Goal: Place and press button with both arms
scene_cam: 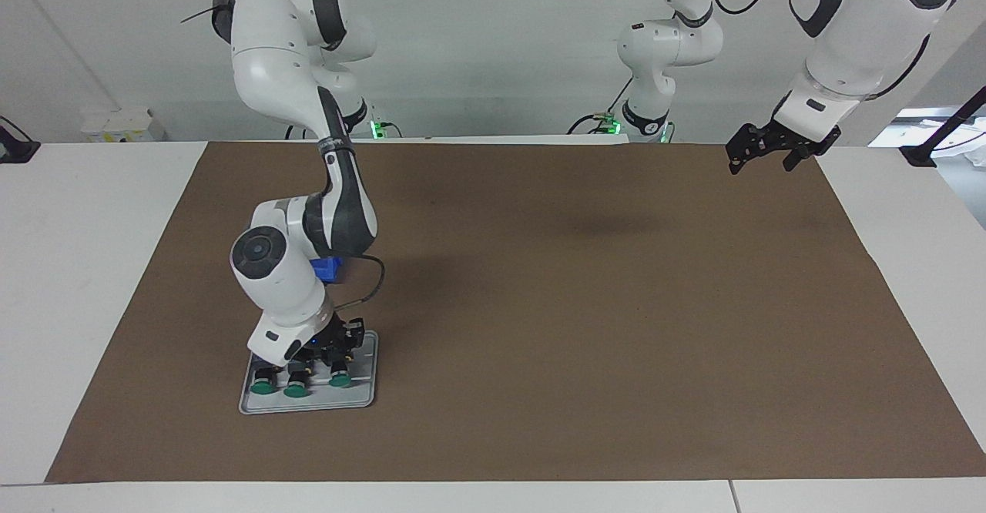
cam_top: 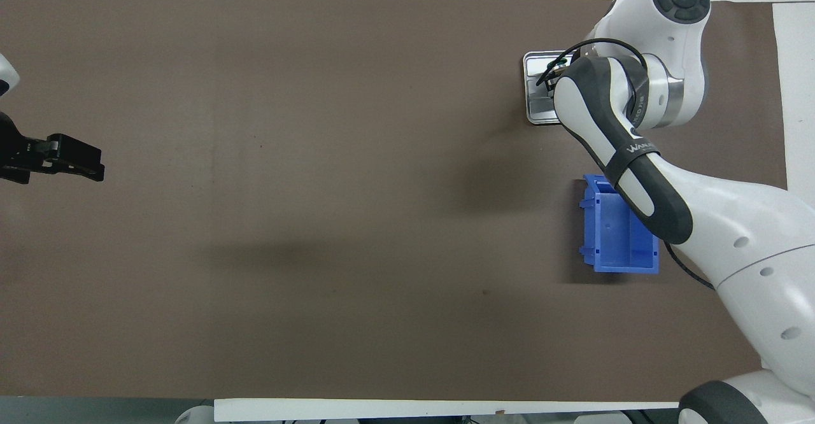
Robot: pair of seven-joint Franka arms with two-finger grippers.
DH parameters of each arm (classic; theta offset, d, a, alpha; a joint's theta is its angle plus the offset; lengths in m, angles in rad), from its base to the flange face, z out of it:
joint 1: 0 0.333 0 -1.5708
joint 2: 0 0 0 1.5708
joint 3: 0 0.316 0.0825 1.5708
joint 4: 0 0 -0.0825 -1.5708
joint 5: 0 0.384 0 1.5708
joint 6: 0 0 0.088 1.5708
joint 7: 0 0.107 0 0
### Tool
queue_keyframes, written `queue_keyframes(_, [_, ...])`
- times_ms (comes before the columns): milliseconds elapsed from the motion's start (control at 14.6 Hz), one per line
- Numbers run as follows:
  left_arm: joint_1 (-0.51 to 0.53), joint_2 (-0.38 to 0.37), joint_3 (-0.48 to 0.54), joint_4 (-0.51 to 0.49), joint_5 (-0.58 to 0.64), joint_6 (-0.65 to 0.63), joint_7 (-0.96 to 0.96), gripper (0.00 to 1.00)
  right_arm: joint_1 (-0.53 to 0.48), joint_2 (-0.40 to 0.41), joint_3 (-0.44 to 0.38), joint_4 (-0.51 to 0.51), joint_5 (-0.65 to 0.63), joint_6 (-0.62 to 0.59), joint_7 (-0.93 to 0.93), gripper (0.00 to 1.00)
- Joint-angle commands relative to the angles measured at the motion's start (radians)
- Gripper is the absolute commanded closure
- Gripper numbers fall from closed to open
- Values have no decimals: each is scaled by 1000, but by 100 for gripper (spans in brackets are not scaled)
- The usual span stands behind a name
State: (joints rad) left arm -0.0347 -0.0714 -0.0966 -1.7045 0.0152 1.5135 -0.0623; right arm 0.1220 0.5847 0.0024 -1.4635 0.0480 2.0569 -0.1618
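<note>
Green-capped buttons in the tray, farther from robots than the bin: probably light, rigid, slick-capped; take by black body; right gripper down among them, hold unclear; left gripper spread, waiting aloft.

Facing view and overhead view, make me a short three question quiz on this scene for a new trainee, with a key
1. True or false: the right gripper is down at the grey tray.
2. How many green-capped buttons show on the tray in the facing view? A) one B) three C) five
3. Fill in: the left gripper hangs in the air with open fingers, holding ____.

Key
1. True; it is down among the buttons.
2. B.
3. Nothing; the left arm waits at its own end of the table. The blue bin sits nearer to the robots than the tray.
</note>
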Motion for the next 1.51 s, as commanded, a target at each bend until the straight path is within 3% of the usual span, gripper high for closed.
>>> queue_keyframes(0, [-7, -21, 3, -17, 11, 13, -10, 0, 25, -87, 13, -11, 1, -124, 112, 100])
queue_keyframes(206, [-2, -21, 3, -15, 11, 13, -7, 0, 129, -173, 13, -37, 3, -234, 345, 100])
queue_keyframes(412, [-2, -21, 3, -17, 11, 13, -8, 0, 246, -216, 16, -72, 9, -256, 644, 100])
queue_keyframes(892, [-14, -21, 1, -15, 11, 11, -7, 0, 473, -220, 18, -75, 13, -242, 1276, 100])
queue_keyframes(1098, [-10, -21, 1, -15, 11, 2, -8, 0, 484, -200, 18, -70, 35, -241, 1502, 100])
queue_keyframes(1441, [-5, -21, 3, -15, 11, 10, -4, 0, 527, -145, 18, -58, 75, -101, 2180, 93])
